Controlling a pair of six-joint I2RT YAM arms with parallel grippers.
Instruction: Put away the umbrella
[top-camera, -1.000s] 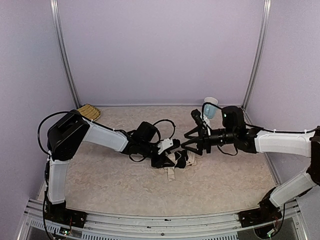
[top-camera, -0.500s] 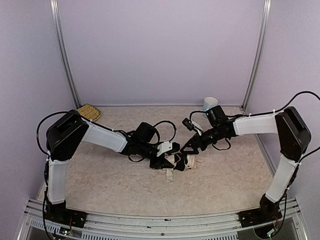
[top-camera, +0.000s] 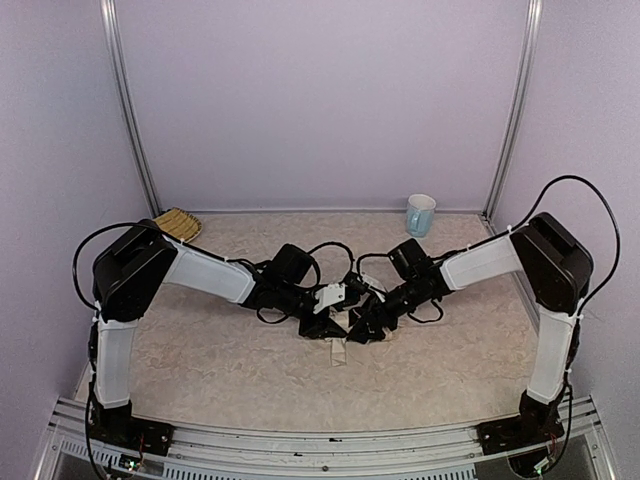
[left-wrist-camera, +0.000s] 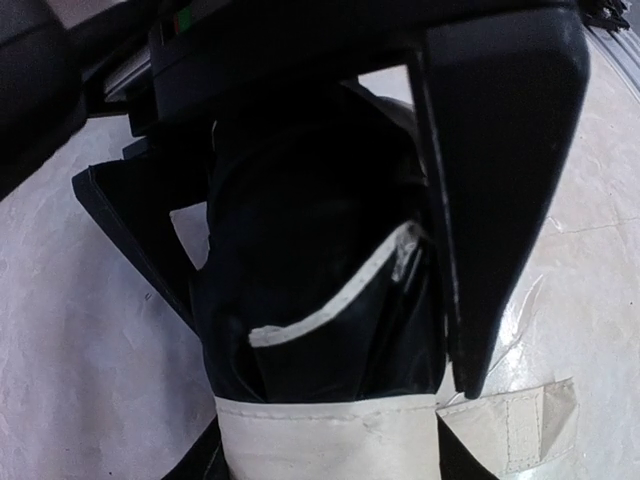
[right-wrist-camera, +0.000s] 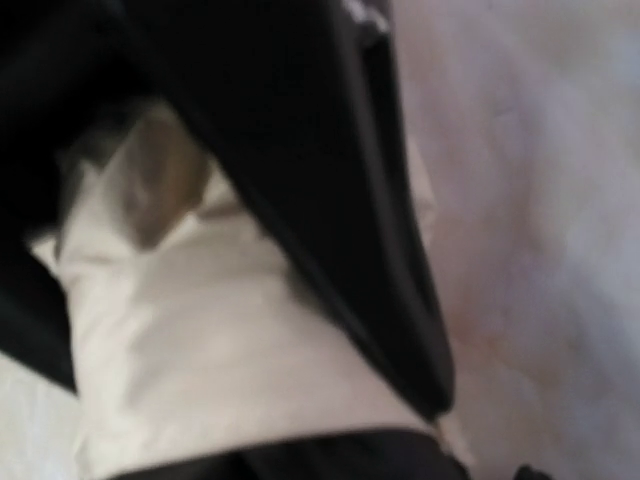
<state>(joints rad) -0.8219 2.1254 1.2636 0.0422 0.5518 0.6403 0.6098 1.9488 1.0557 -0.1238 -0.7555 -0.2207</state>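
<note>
1. Pressing in from the right, the right pincer (top-camera: 366, 322) now sits low at the middle of the table (top-camera: 200, 350), just beside the left pincer (top-camera: 327, 322). A second ago it hung higher and farther back, near the mug (top-camera: 421, 214).
2. The right arm's elbow now stands folded up at the right side. It was bent out at the right edge of the picture before.
3. The mug at the back right shows in full now; the right arm partly covered it earlier.
4. The left arm has not shifted, and its pincer stays clamped on the umbrella (top-camera: 339, 350). In the left wrist view the black fingers (left-wrist-camera: 500, 200) straddle the folded black and cream fabric.
5. The umbrella lies collapsed on the table between the two pincers. Less of its cream cloth shows than before, and only its strap (left-wrist-camera: 510, 430) pokes out toward the near edge.
6. The right wrist view is blurred. A black finger (right-wrist-camera: 330, 200) crosses cream fabric there, and that pincer is open.
7. The woven straw basket (top-camera: 178, 222) remains at the back left, well apart from the umbrella.
</note>
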